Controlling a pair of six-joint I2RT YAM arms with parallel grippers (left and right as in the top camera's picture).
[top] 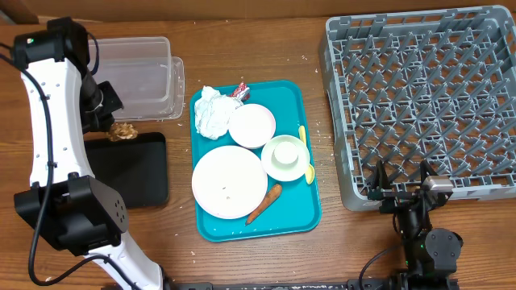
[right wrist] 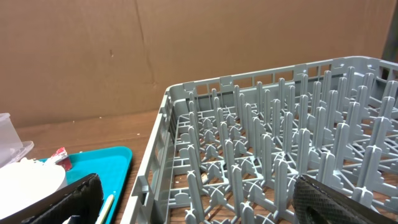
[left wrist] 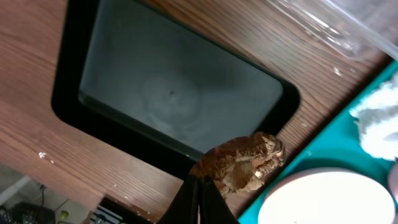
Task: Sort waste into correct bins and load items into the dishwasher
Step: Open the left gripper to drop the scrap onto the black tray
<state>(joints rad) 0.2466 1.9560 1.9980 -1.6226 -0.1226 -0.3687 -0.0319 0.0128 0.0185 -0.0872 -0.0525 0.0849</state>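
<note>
The right gripper (top: 399,189) hung with its fingers spread wide and nothing between them, at the near edge of the large square grey plastic dish rack (top: 337,121), whose grid of upright pegs ran off to the far right of the wooden table (top: 242,266). To its left lay the rectangular teal plastic tray (top: 290,205). At the tray's near end an orange carrot piece (top: 264,203) rested against the rim of a large round white plate (top: 229,181). Well left of the teal tray sat the flat black rectangular tray (top: 133,169) with a low rim, nothing in it. Farther along the teal tray stood a pale green cup (top: 284,157), with a small yellow spoon (top: 305,153) just beside it on the right. The left gripper (left wrist: 199,193) was clamped on a brown, lumpy food chunk (left wrist: 242,163), held in the air over the far edge of the black tray, between it and the tub beyond. Farther on the teal tray came a smaller round pale plate (top: 252,125), touching crumpled white paper napkins (top: 211,111) on its left, and at the far edge a small red-and-white wrapper (top: 240,91). Farthest on the left stood the clear rectangular plastic tub (top: 176,80); nothing could be seen inside it.
</note>
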